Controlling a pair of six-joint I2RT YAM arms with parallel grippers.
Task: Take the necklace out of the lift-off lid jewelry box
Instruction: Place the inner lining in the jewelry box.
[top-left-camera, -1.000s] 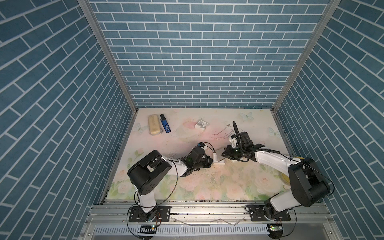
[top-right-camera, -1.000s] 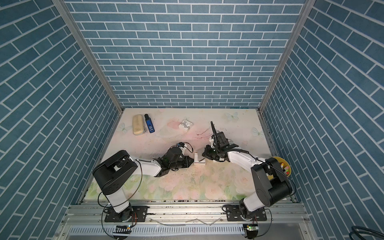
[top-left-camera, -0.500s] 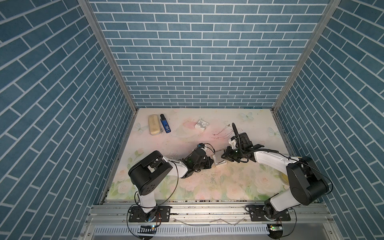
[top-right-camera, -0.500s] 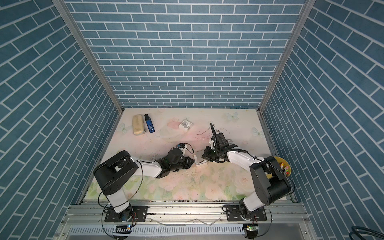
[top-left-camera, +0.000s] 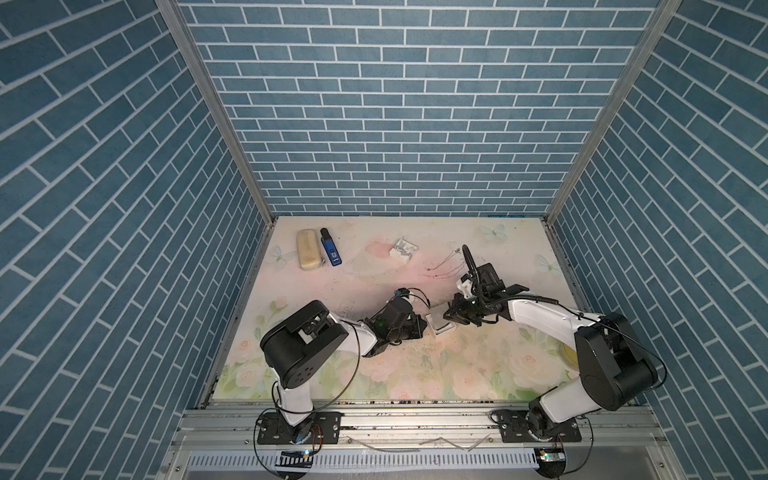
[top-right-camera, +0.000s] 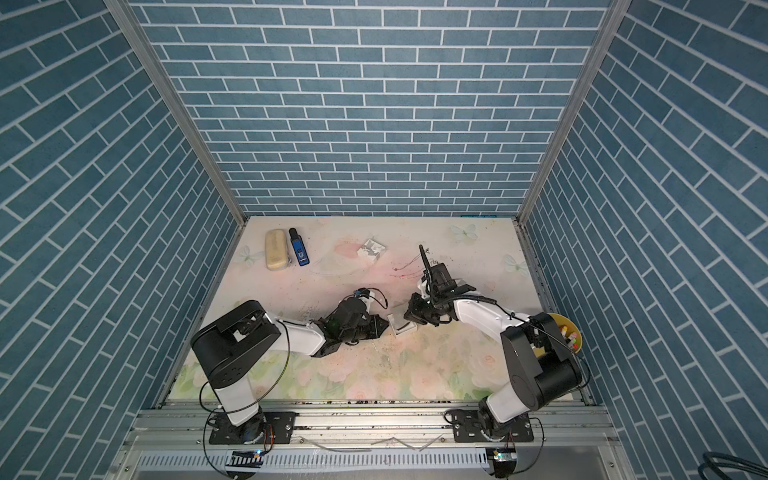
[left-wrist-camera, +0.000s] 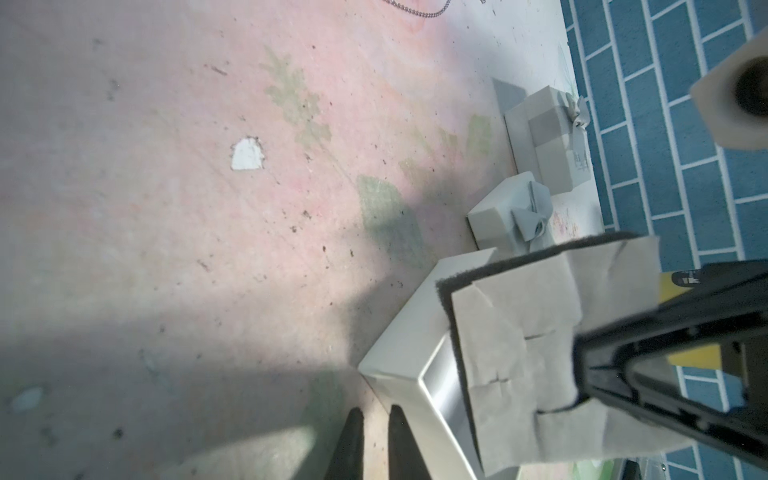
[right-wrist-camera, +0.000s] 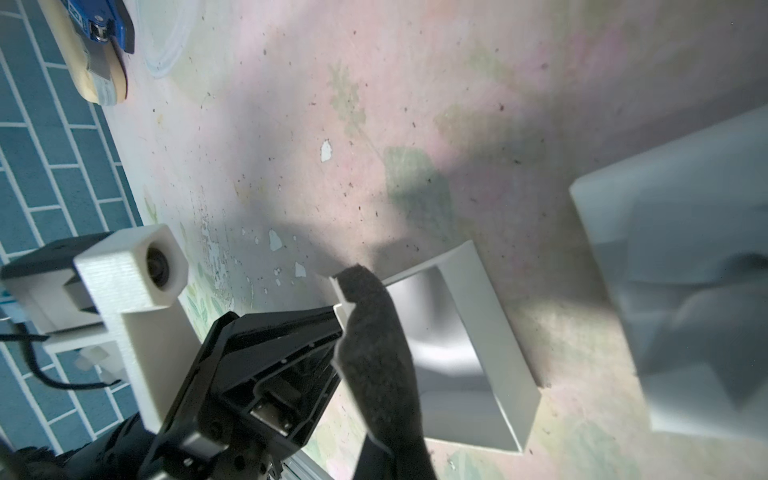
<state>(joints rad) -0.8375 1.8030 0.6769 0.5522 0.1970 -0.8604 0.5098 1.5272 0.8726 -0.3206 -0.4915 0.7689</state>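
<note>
The white jewelry box base (top-left-camera: 441, 330) (top-right-camera: 405, 328) sits open at mid table between the arms. My right gripper (top-left-camera: 449, 318) is shut on a dark foam insert pad (right-wrist-camera: 374, 353) (left-wrist-camera: 515, 353), held tilted over the box (right-wrist-camera: 490, 324), whose inside looks bare. The left gripper (left-wrist-camera: 376, 419) (top-left-camera: 420, 328) rests on the mat at the box's corner (left-wrist-camera: 407, 345), its jaws nearly together with nothing between them. A thin chain necklace (top-left-camera: 446, 266) (top-right-camera: 409, 266) lies on the mat behind the right gripper.
Two white ribboned box pieces (left-wrist-camera: 548, 137) (left-wrist-camera: 507, 220) stand to the right of the box, by and under the right arm. A beige case (top-left-camera: 307, 250), a blue device (top-left-camera: 331, 252) and a small white packet (top-left-camera: 403, 250) lie at the back. A yellow bowl (top-right-camera: 567, 330) sits at the right edge.
The left gripper has edged towards the box, which has turned a little. The right gripper has shifted slightly forward, still holding the foam pad.
</note>
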